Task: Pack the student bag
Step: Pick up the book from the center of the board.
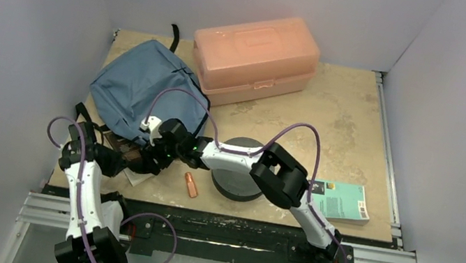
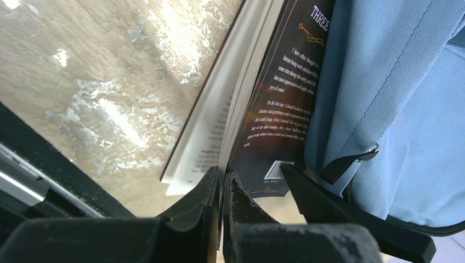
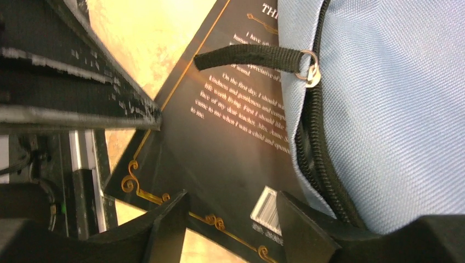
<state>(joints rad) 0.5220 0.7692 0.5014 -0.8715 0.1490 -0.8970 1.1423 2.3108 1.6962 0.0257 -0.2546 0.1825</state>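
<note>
I see the left claw [image 2: 222, 176] clenched at the book [image 2: 274, 109] edge, the right claw [image 3: 231, 198] released over its cover beside the backpack [image 3: 395, 109]

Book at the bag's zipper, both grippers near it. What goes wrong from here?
1. Left gripper is shut at the book's fanned corner: pushing may crease pages.
2. Right gripper straddles the cover open: no second hold, so the book may twist.
3. The student bag has its zipper pull across the cover; it may snag.
</note>
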